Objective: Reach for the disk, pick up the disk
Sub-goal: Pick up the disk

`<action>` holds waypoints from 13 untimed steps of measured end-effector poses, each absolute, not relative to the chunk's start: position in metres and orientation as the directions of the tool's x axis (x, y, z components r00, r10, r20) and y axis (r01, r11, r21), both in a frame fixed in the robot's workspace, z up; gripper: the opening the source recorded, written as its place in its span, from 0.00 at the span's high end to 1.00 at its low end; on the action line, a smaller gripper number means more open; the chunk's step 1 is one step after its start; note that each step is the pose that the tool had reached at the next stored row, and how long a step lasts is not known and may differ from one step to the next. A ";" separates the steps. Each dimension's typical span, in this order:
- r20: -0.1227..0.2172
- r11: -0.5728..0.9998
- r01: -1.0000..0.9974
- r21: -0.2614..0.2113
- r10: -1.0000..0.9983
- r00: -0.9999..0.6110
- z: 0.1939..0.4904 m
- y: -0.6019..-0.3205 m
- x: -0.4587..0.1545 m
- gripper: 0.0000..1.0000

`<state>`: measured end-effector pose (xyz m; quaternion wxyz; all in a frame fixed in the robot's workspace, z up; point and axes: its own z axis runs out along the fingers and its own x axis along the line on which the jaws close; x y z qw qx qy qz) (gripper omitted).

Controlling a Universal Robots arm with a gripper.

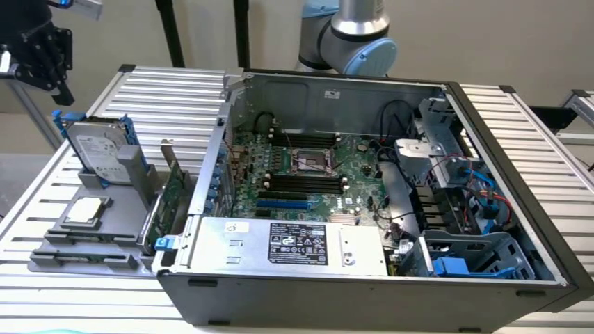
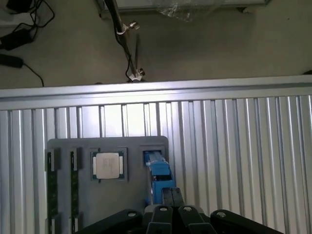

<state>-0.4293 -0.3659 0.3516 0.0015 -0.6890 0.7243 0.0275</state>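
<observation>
The disk (image 1: 97,149) stands on edge in a slot of the grey holder (image 1: 121,182), at the exterior view's left. It is silver-grey with a white label and blue side rails. In the wrist view the disk (image 2: 158,171) shows edge-on as a blue strip. My black gripper (image 1: 58,87) hangs high above the holder, just above the disk. In the wrist view the gripper (image 2: 171,195) is over the disk's near end, its two fingertips close together with nothing between them.
A small square silver chip (image 2: 107,165) lies in the holder beside the disk, with two memory sticks (image 2: 48,185) further along. A green card (image 1: 167,198) stands between holder and open computer case (image 1: 371,209). The slatted metal table (image 2: 234,146) lies around them.
</observation>
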 end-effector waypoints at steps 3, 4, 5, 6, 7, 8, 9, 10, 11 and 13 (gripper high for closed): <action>-0.040 0.023 -0.999 0.037 -0.999 -0.024 0.352 -0.366 -0.429 0.89; -0.040 0.016 -0.999 0.038 -0.999 -0.018 0.352 -0.366 -0.429 0.89; -0.040 0.010 -0.999 0.037 -0.999 -0.011 0.352 -0.366 -0.428 0.89; -0.041 0.005 -0.999 0.037 -0.999 -0.006 0.352 -0.366 -0.427 0.89; -0.042 0.001 -0.999 0.038 -0.999 -0.003 0.352 -0.366 -0.426 0.89; -0.042 -0.002 -0.999 0.037 -0.999 0.000 0.352 -0.366 -0.424 0.89; -0.042 -0.005 -0.999 0.037 -0.999 0.003 0.352 -0.366 -0.423 0.89; -0.042 -0.007 -0.999 0.037 -0.999 0.005 0.352 -0.366 -0.422 0.89; -0.042 -0.007 -0.999 0.037 -0.999 0.005 0.352 -0.366 -0.422 0.89; -0.042 -0.007 -0.999 0.037 -0.999 0.005 0.352 -0.366 -0.422 0.89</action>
